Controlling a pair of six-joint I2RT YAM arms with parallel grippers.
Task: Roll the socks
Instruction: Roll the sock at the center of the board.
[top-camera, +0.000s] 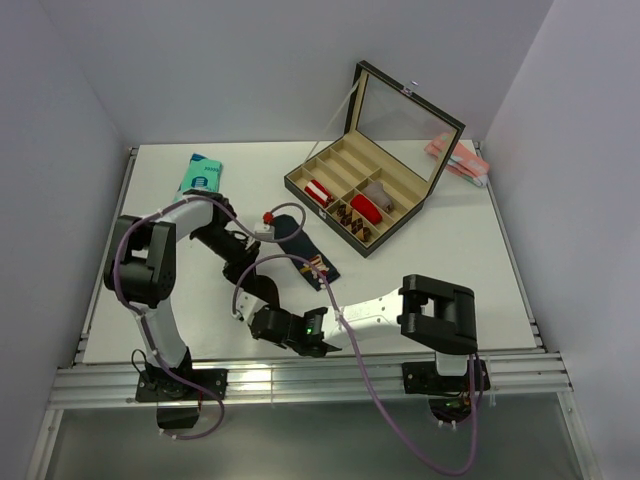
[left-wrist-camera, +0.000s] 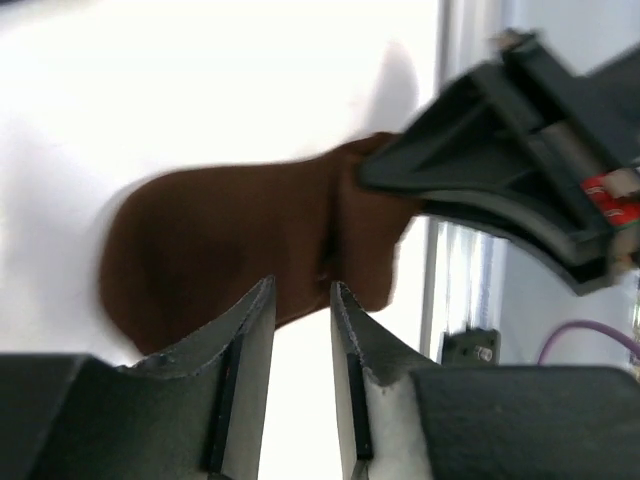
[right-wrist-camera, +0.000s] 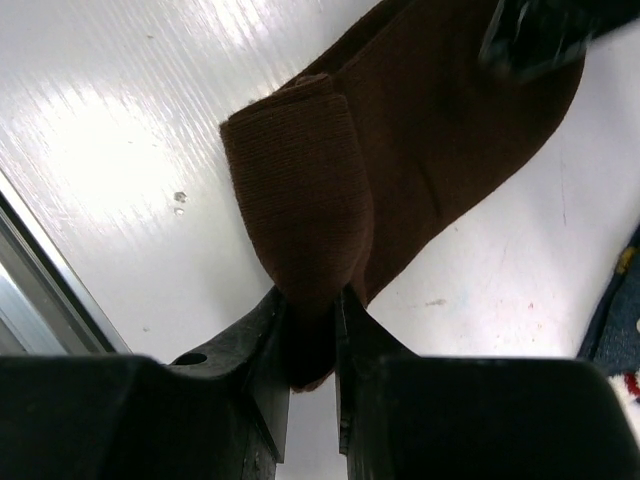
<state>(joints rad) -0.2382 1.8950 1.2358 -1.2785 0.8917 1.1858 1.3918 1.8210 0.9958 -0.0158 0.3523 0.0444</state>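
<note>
Right gripper (right-wrist-camera: 310, 297) pinches the folded end of the brown sock (right-wrist-camera: 430, 130), jaws nearly closed. The sock's flat part runs toward 1 o'clock on the table (right-wrist-camera: 120, 150). Left gripper (left-wrist-camera: 300, 295) stands narrowly parted at its edge, gripping nothing. Navy sock (top-camera: 300, 240) lies beyond, toward 12 o'clock.

1. The brown sock (right-wrist-camera: 420, 130) is plain dark brown.
2. The navy sock (top-camera: 300, 240), in front of the box (top-camera: 322, 216), is dark blue with small red and white marks at one end.
3. The box is black outside and tan inside.
4. Inside the box, the striped roll (top-camera: 318, 192) is red and white, and the red roll (top-camera: 364, 207) is plain red.
5. The packet (top-camera: 199, 176), left of the box, is teal with white print.
6. The bundle (top-camera: 458, 160), right of the box, is pink and white.
7. The table (top-camera: 450, 250) is white.
</note>
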